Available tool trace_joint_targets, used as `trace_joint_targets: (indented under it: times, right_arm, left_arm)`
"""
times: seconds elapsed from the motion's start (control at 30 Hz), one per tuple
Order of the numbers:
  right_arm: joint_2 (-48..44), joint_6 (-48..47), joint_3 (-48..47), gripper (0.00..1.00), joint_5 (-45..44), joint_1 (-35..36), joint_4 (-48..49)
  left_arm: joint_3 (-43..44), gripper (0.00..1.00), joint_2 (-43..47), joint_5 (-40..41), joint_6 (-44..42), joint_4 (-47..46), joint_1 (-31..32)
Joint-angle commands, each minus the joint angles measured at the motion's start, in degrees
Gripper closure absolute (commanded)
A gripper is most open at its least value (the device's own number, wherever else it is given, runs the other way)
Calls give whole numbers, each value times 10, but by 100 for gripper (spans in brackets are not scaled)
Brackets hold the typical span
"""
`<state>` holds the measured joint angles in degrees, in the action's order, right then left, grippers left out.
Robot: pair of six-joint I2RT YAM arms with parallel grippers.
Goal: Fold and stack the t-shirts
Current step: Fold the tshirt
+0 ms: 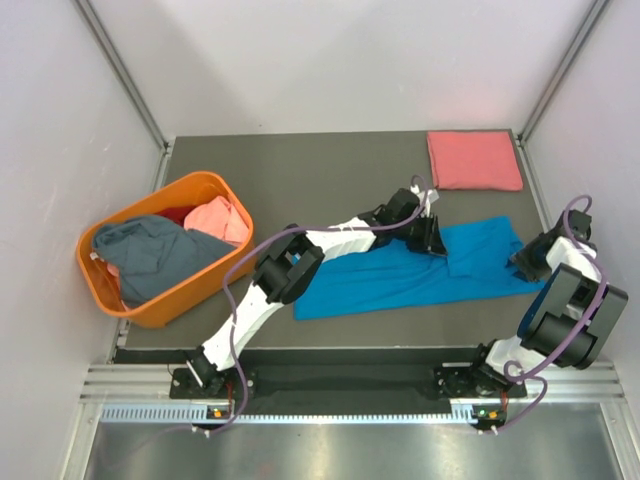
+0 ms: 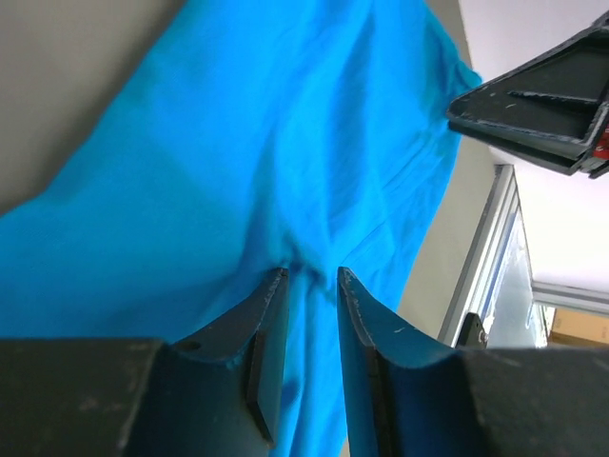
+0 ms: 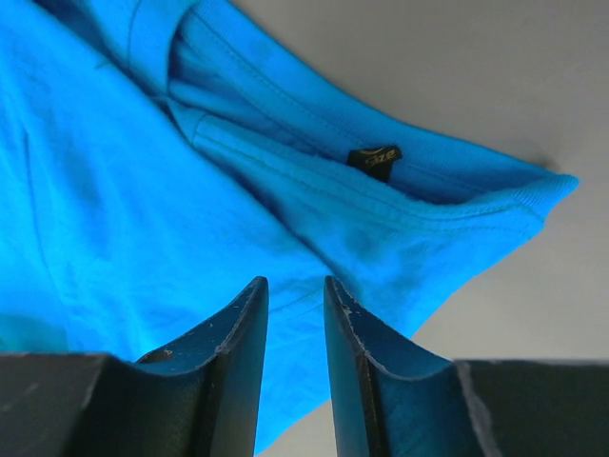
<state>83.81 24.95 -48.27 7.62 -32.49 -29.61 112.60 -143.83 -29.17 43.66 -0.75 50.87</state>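
While the blue t-shirt (image 1: 400,280) lies spread out along the near edge of the desk (image 1: 320,170), over toward the right side, both arms reach down onto it. The left tool (image 2: 309,276) is almost closed, and a little bunch of blue cloth is pinched between its fingers on the shirt's far side. The right tool (image 3: 295,286) is narrow too. It nips the cloth close to the collar, near the small black label (image 3: 372,160), by the right edge of the desk. A folded pink t-shirt (image 1: 473,160) sits flat in the far right corner. At the left edge stands an orange basket (image 1: 150,310) — inside it lie a grey-blue t-shirt (image 1: 150,255) and a crumpled pink t-shirt (image 1: 218,218).
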Motion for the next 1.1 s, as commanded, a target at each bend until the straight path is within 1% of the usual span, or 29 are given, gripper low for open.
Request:
trace_joint_targets:
  times: [0.0,0.2,0.3,0.37,0.4,0.47,0.53,0.57,0.7,0.73,0.8,0.83,1.0,1.07]
  right_arm:
    - [-3,-16,6,69,-26,-4,16]
    - [16,-17,28,68,-5,-3,40]
    - [20,-18,28,70,-9,-3,42]
    - [18,-19,27,74,-9,-3,43]
    - [17,-18,28,76,-8,-3,44]
    - [13,-19,29,88,-1,-3,46]
    - [9,-19,29,100,3,-3,46]
    - [7,-20,27,100,3,-4,42]
    - [-8,-18,16,100,-15,-3,25]
    - [-14,-17,12,100,-17,-3,21]
    - [-21,-15,10,100,-23,-4,9]
    - [-27,-15,8,100,-27,-3,3]
    - [-51,-14,3,100,-73,-4,-36]
    - [-61,-11,5,100,-74,-4,-44]
  left_arm:
    - [29,67,-7,1,-5,-36,4]
    - [41,67,-26,-3,2,-37,5]
    - [43,67,-30,-5,4,-38,5]
    - [43,67,-34,-8,5,-43,5]
    - [43,67,-36,-14,8,-51,4]
    - [43,67,-37,-20,19,-62,5]
    - [43,71,-40,-34,27,-78,4]
    - [45,72,-41,-40,33,-81,5]
    - [47,85,-37,-55,38,-86,4]
    - [47,92,-36,-61,38,-85,5]
    - [47,98,-32,-64,39,-85,5]
    - [47,100,-31,-65,40,-84,4]
    - [50,100,-25,-72,46,-71,4]
    - [50,100,-23,-73,47,-67,4]
